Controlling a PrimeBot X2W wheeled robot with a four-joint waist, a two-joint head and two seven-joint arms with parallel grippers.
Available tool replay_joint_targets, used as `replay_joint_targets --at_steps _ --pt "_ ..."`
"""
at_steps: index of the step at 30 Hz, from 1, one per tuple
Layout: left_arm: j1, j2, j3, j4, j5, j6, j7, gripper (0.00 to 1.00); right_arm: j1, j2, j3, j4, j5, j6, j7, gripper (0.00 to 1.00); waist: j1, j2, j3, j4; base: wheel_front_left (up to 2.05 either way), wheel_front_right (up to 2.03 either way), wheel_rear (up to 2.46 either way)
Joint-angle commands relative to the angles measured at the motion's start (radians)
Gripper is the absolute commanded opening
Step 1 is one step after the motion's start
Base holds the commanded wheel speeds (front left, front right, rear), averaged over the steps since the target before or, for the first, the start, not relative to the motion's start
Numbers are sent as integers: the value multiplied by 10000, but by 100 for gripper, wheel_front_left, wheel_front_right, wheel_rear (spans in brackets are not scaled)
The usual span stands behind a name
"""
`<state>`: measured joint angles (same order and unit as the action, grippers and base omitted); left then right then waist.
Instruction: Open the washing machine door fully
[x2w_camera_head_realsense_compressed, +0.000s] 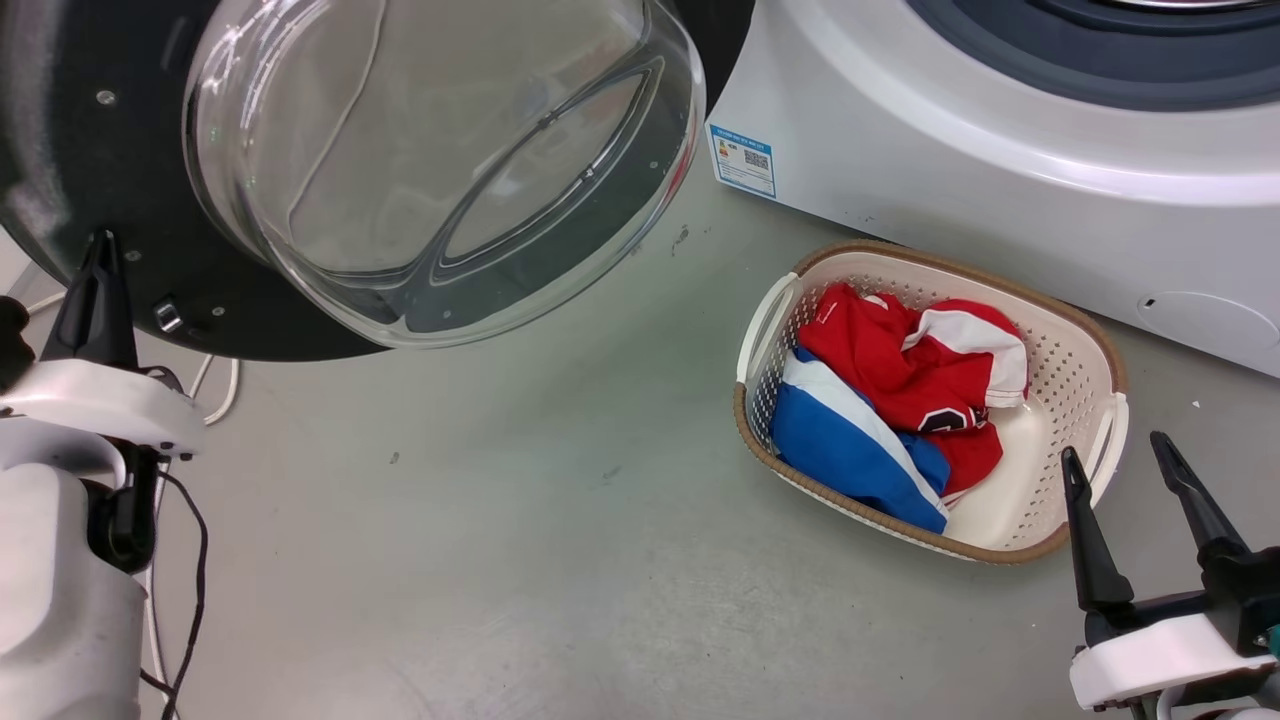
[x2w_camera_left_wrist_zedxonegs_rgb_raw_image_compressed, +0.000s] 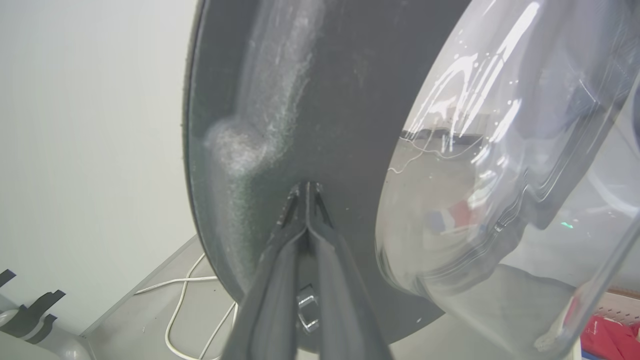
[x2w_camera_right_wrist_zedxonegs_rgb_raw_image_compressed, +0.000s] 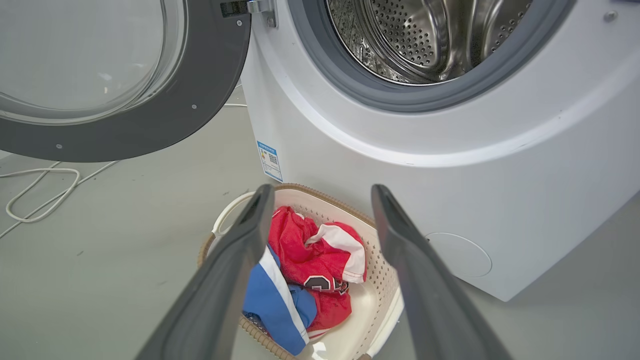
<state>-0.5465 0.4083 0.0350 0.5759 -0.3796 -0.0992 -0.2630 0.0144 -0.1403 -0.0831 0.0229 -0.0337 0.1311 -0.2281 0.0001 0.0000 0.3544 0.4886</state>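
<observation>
Washing machine door (x2w_camera_head_realsense_compressed: 60, 150) hanging wide open, out left of white washer (x2w_camera_head_realsense_compressed: 950, 150); left gripper (x2w_camera_left_wrist_zedxonegs_rgb_raw_image_compressed: 306, 187) fingers pinched together, tips probably touching door's black inner face; right gripper (x2w_camera_head_realsense_compressed: 1110, 450) hovering splayed, empty, near laundry basket (x2w_camera_head_realsense_compressed: 1060, 370).

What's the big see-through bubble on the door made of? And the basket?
The bubble looks like thick clear glass: glossy, with sharp reflections. The door ring around it seems dark plastic. The basket looks like cream plastic, matte, punched with small holes, with a brown woven-looking rim.
</observation>
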Motion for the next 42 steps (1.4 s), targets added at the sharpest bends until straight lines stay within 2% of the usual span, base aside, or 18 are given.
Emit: replay_joint_targets --at_steps 1,5,9,20,32,42 --pt "-160 85 9 104 7 -32 -24 0 -115 -43 -14 -53 33 -7 16 100 -1 0 15 -21 0 0 0" --pt "-398 146 -14 388 112 -106 -24 0 -103 -17 -22 -31 63 -7 4 100 -1 0 -15 -100 0 0 0" --pt "-160 -51 140 217 79 -137 -25 0 -127 137 -68 100 109 -7 -101 100 -1 0 -247 -216 0 0 0" --pt "1452 -713 -320 -1524 840 -209 -25 0 -324 671 -243 692 396 -7 -360 100 -1 0 -1725 -873 0 0 0" --pt "3582 -1845 -1094 -3413 1269 -62 -26 0 -136 900 -244 230 728 -7 -376 100 -1 0 -2776 -2307 0 0 0" --pt "5070 -2784 -561 -4694 1658 136 -26 0 108 913 115 -66 958 -7 -373 100 -1 0 -3188 -3631 0 0 0"
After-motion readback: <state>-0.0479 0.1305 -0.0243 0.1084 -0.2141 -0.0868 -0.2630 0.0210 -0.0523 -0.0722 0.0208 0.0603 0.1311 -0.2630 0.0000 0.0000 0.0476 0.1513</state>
